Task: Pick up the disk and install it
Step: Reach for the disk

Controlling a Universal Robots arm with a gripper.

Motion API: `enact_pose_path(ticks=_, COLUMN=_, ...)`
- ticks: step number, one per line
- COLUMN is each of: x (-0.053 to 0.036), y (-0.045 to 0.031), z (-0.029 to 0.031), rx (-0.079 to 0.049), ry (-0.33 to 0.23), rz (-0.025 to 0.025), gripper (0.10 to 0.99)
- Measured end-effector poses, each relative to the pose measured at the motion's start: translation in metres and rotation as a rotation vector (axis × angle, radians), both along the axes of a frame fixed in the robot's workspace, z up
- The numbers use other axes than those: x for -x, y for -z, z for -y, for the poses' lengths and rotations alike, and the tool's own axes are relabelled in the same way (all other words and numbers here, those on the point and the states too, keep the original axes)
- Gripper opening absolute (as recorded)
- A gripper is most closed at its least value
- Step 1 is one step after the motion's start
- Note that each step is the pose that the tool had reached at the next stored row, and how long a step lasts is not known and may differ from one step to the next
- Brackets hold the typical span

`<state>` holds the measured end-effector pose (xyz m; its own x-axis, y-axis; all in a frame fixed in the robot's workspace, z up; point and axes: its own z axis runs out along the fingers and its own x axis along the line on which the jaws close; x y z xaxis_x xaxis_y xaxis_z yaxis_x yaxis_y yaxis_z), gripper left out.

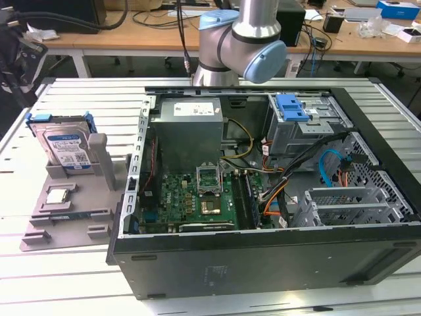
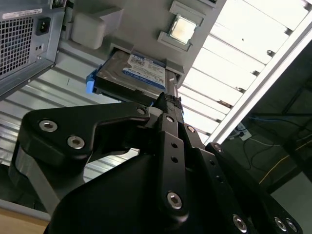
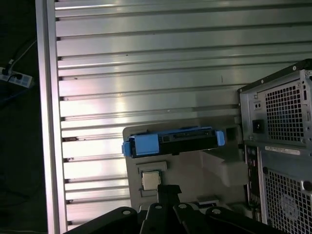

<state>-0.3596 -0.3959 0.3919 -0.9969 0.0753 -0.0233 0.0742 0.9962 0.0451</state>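
Note:
The disk (image 1: 64,146) is a silver hard drive with a white-and-blue label and a blue frame. It stands on edge in a grey holder (image 1: 99,172) at the exterior view's left, beside the open computer case (image 1: 263,257). In the first wrist view the disk (image 3: 170,141) shows edge-on beyond my black gripper (image 3: 168,189), whose fingers meet at one tip with nothing between them. In the second wrist view the gripper (image 2: 168,101) hangs well apart from the disk (image 2: 139,73), not touching it.
A small square processor chip (image 1: 58,195) lies on the holder's flat base in front of the disk. Inside the case sit a motherboard (image 1: 197,197), loose cables and a grey drive cage with a blue latch (image 1: 293,108). Ribbed aluminium table (image 3: 146,73) surrounds the holder.

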Motion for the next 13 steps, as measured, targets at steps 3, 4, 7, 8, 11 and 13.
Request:
enact_pose_path(ticks=3, x=0.0096, y=0.0001, z=0.0, rx=0.0, ry=0.0, rz=0.0001, gripper=0.106)
enact_pose_path(ticks=4, x=0.012, y=0.0001, z=0.0, rx=0.0, ry=0.0, rz=0.0, gripper=0.106)
enact_pose_path(ticks=7, x=0.0202, y=0.0001, z=0.0, rx=0.0, ry=0.0, rz=0.0, gripper=0.106)
enact_pose_path(ticks=8, x=0.0239, y=0.0001, z=0.0, rx=0.0, ry=0.0, rz=0.0, gripper=0.106)
enact_pose_path(ticks=11, x=0.0335, y=0.0002, z=0.0, rx=0.0, ry=0.0, rz=0.0, gripper=0.106)
enact_pose_path(ticks=13, x=0.0407, y=0.0003, z=0.0, rx=0.0, ry=0.0, rz=0.0, gripper=0.106)
